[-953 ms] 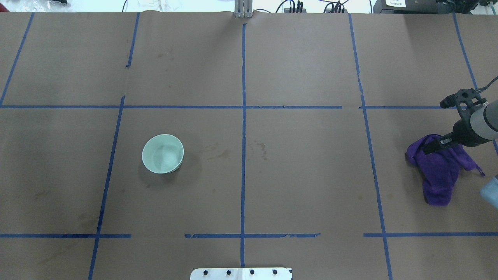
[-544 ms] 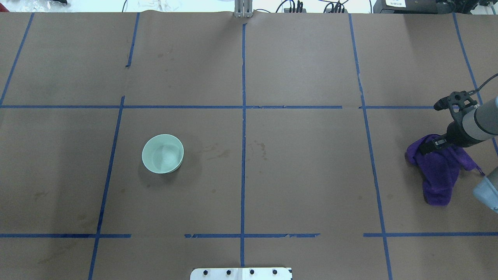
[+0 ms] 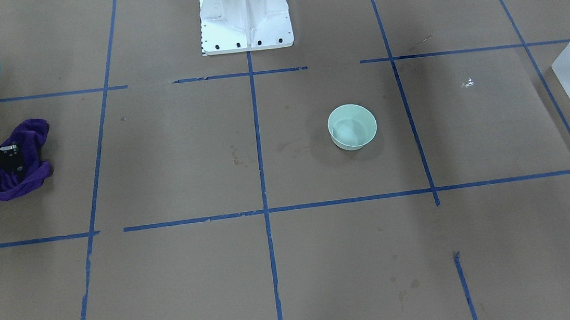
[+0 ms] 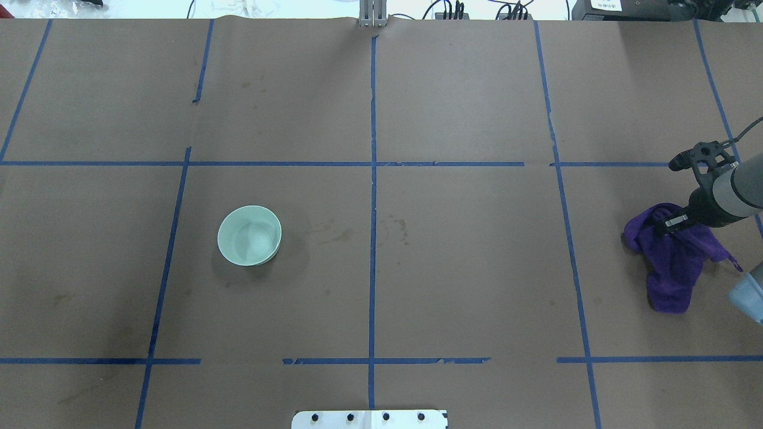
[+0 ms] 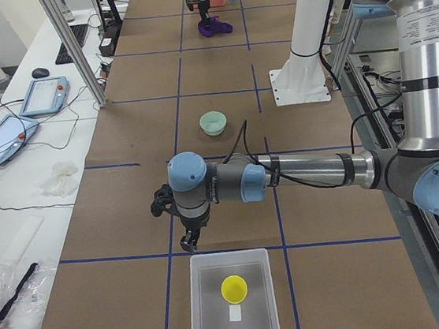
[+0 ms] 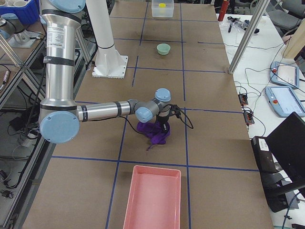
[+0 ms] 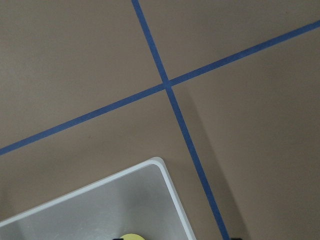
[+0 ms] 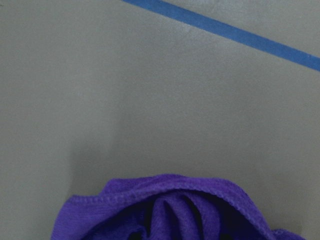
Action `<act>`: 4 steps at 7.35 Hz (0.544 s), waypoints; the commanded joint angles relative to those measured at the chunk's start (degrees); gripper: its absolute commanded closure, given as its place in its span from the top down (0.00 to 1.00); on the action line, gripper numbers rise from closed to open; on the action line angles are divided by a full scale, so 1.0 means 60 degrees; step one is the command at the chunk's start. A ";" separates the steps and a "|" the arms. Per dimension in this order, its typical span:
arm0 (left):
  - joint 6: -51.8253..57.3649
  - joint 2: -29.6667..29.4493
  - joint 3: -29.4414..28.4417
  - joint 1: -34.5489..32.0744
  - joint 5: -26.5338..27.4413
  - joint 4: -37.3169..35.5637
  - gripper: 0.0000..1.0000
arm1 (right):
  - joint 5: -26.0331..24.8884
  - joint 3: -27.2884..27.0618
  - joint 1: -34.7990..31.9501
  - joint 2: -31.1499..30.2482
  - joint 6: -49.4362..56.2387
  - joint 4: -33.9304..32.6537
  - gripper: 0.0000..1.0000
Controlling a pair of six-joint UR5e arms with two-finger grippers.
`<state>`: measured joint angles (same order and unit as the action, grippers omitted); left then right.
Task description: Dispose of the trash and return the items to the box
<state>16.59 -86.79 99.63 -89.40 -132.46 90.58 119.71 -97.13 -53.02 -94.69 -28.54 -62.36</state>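
Observation:
The mint-green bowl [image 4: 249,235] stands upright and empty on the table's left half; it also shows in the front view [image 3: 352,126]. The yellow cup [image 5: 234,289] sits inside the frosted box [image 5: 196,310] at the table's far left end. My left gripper [image 5: 190,241] hangs just above the box's near edge; it is partly open. My right gripper [image 4: 663,225] is closing on a purple cloth [image 4: 673,268] at the table's right side, its fingertips buried in the folds. The cloth [image 6: 155,135] lies bunched under it on the table.
A pink tray [image 6: 152,195] lies past the cloth at the table's right end. The white pedestal base [image 3: 244,12] stands at the robot's edge of the table. Blue tape lines cross the brown paper. Operator desks with tablets run along the far side.
The right wrist swung slightly left and then back right over the purple cloth, and the cloth's upper folds shifted a little. The bowl has not moved.

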 commanded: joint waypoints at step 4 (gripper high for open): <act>-0.2392 -0.2041 0.0622 0.0090 -0.0116 -0.1401 0.81 | 0.1505 -0.0584 -0.1866 -0.0039 0.0040 -0.0050 0.00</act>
<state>7.50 -96.84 102.48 -89.25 -132.91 82.43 125.24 -100.07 -60.30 -94.91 -28.34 -62.56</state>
